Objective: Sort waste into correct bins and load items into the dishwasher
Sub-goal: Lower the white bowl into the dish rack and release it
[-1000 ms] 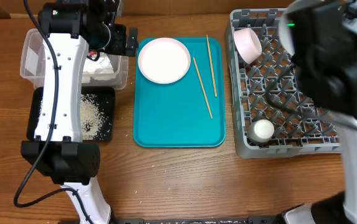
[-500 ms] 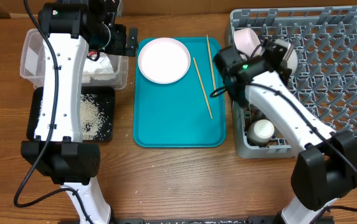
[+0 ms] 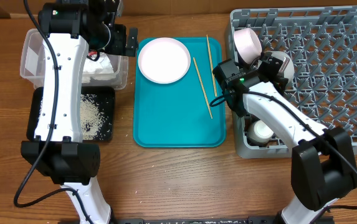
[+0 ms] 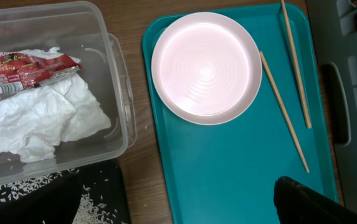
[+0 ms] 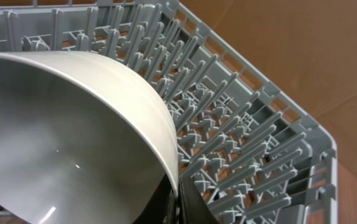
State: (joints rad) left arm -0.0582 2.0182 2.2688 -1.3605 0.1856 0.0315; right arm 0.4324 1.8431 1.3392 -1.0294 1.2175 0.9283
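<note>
Over grey rack (image 5: 240, 143) — white bowl (image 5: 72, 143) rim pinched in right jaws.

Overhead, the left arm (image 3: 60, 81) hides much of the clear tub (image 3: 32, 59) and black tray (image 3: 108, 93) from us, the right arm (image 3: 278, 115) part of the cup (image 3: 259, 132). At the right wrist, the bowl (image 5: 60, 137) runs off at 9 and 6 o'clock. Of the left hand (image 4: 318, 202) we see two dark fingers at 7 and 5 o'clock; they are spread wide.

Teal tray (image 3: 172, 121) on wooden table (image 3: 184, 180)
</note>
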